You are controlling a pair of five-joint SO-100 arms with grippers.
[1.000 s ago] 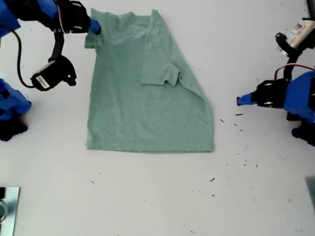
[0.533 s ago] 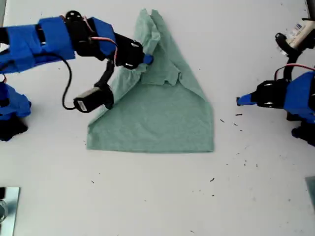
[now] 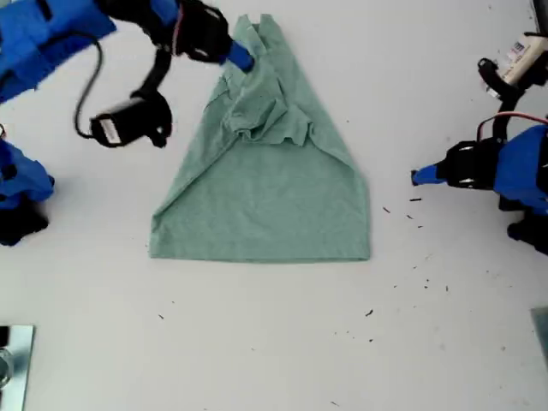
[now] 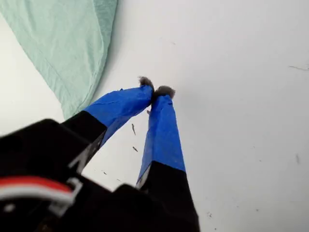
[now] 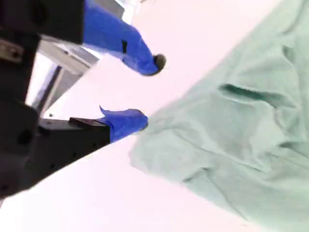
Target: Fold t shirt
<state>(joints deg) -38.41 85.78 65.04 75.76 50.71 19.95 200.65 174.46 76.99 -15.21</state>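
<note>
— Where was the t shirt [image 3: 265,171]?

— On the white table [image 3: 257,342], centre of the exterior view, both upper sides folded in to a bunched peak at the far edge.

— And your claws?

— My second gripper [image 5: 145,92] was spread apart, empty, beside that peak; its arm ran off the exterior view's left. My first gripper [image 4: 155,92], at the exterior view's right, had tips pressed together on nothing, well apart from the cloth.

so the t shirt [image 3: 265,184] is a plain pale sage-green one, no print, lying flat on the white table with its straight hem toward the exterior view's bottom. both sides are folded in so it narrows to a rough triangle, with a bunched, wrinkled lump of fabric near the top
</note>
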